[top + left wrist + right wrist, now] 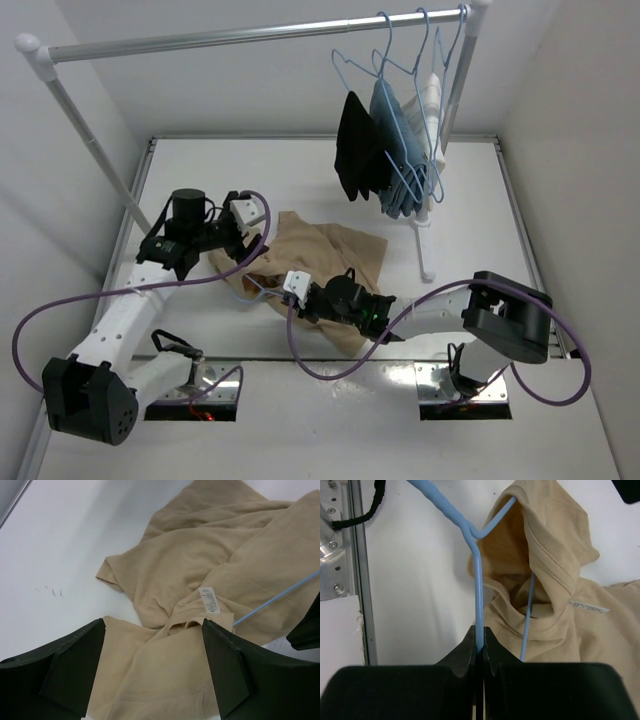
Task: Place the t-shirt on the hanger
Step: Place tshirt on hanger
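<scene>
Though overhead hides it, the right hand (480, 639) pinches the hanger (478, 590) (left hand (154, 632) spread over t-shirt (200, 545)).

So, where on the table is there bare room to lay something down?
Bare: the far strip of the table behind the t-shirt, left of the hanging clothes; also the right side, beyond the rack foot. Crowded: the near middle, where the left gripper, the right gripper, the hanger and the shirt meet.

T-shirt (325, 250) crumpled on table (470, 215); left gripper (246, 254), right gripper (273, 293) at its edge.
</scene>
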